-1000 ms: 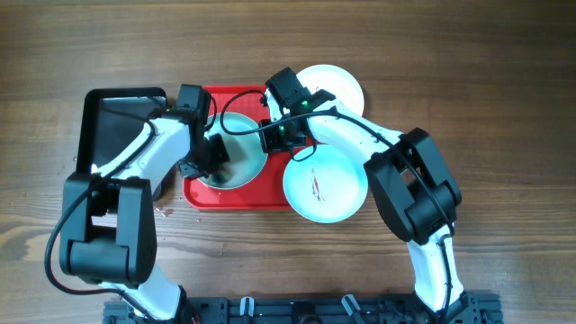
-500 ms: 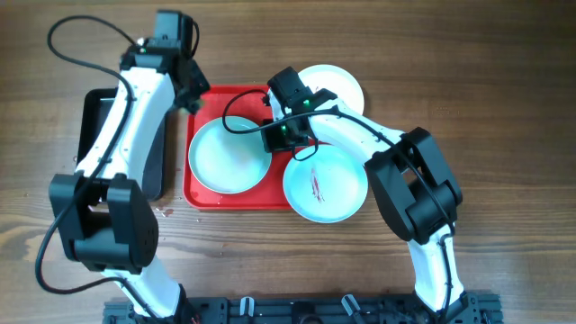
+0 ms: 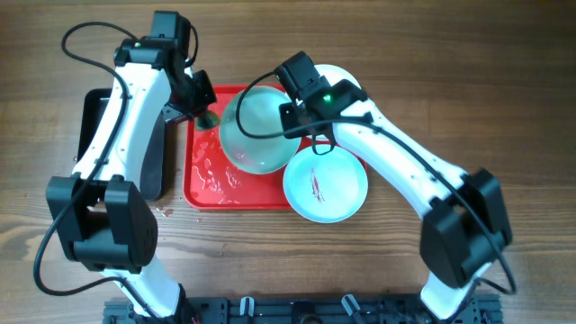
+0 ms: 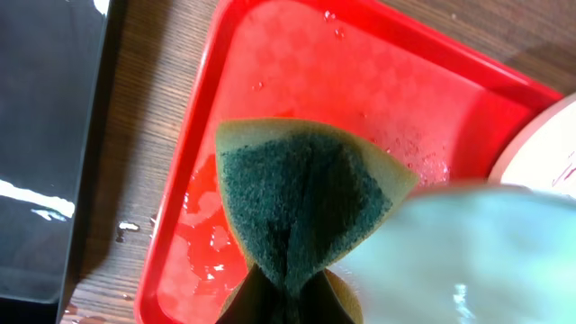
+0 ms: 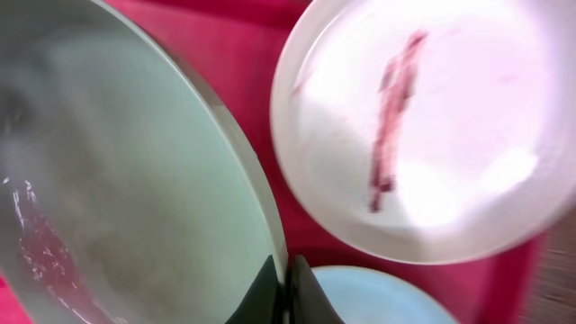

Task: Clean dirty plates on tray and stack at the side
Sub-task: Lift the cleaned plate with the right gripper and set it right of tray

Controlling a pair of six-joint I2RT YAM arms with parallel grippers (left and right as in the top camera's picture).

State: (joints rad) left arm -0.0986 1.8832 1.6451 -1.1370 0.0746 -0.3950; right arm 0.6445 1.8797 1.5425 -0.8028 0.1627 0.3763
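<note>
- Your right claw (image 3: 290,115) is pinching the rim of one pale blue plate (image 3: 256,135), holding it raised and tilted over the red tray (image 3: 209,184); the right wrist view shows the rim caught between the fingers
- Your left claw (image 4: 286,301) is pressed together on a folded sponge (image 4: 301,202), green scouring face outward, just beside the raised plate's left edge
- The plate is presented near the sponge, but whether the sponge touches it, and whether the scrubbing is done, cannot be told
- A second pale blue plate (image 3: 324,184), dark red smear at centre, overlaps the tray's right rim; the white plate (image 3: 349,79) sits at the far right corner, partly hidden by your right arm
- Next, make sure the scrubbing is done and the sponge is clear, then move the plate away in a firm pinch; the tray floor is wet, so expect a slippery rim before you stack on the desk (image 3: 504,90)
</note>
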